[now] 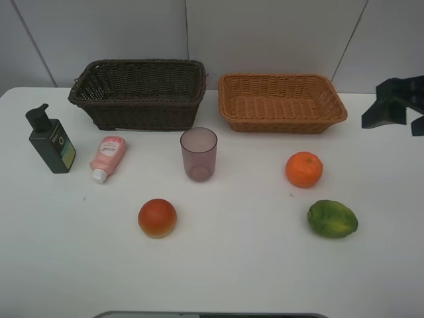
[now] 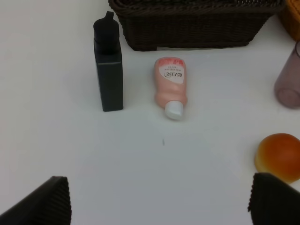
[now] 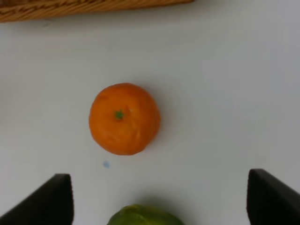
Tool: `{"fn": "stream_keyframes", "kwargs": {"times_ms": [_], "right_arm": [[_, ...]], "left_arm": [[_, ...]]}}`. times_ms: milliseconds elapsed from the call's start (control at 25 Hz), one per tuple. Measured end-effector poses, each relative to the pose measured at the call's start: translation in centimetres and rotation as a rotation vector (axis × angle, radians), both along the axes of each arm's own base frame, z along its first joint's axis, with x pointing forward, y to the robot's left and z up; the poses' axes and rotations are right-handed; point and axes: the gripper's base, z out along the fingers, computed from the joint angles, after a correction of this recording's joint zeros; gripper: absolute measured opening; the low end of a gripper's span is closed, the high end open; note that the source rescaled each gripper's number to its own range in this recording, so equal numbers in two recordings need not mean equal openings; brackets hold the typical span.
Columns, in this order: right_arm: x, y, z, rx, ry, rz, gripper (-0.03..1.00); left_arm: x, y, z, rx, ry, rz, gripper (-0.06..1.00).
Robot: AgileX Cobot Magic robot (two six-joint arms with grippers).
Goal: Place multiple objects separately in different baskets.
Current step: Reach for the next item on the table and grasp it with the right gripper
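A round orange fruit with a small green stem spot (image 3: 124, 118) sits alone on the plain white table (image 3: 225, 84). Beyond it, well apart, runs the woven rim of a light orange-tan wicker basket (image 3: 70, 8). Nearer the camera, part of a green citrus fruit (image 3: 143, 215) shows, close to the orange but not touching. The right gripper (image 3: 161, 199) hangs above, its dark ribbed fingers (image 3: 49, 201) spread wide. A tiny blue speck (image 3: 106, 164) marks the table just beside the orange.

At table (image 1: 232, 271) far edge: left basket (image 1: 142, 116), right basket (image 1: 281, 123) side by side. Before left basket: pump bottle (image 1: 52, 142), tube (image 1: 108, 156), cup (image 1: 199, 154); round fruit (image 1: 157, 218) nearer. Before right basket: orange (image 1: 304, 169), citrus (image 1: 332, 218).
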Motion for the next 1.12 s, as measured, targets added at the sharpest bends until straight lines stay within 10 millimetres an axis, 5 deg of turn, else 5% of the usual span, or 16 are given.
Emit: {"fn": "stream_keyframes", "kwargs": {"times_ms": [360,680,1120], "right_arm": [[6.2,4.3,-3.5,-0.020,0.162,0.068,0.56],[10.6,6.1,-5.8,-0.092,0.313,-0.001,0.88],[12.8,6.7,-10.6,-0.086,0.391,-0.112,0.92]], "left_arm": [[0.0,0.0,0.0,0.000,0.000,0.000,0.98],[0.0,0.0,0.0,0.000,0.000,0.000,0.98],[0.0,0.0,0.0,0.000,0.000,0.000,0.98]]}}
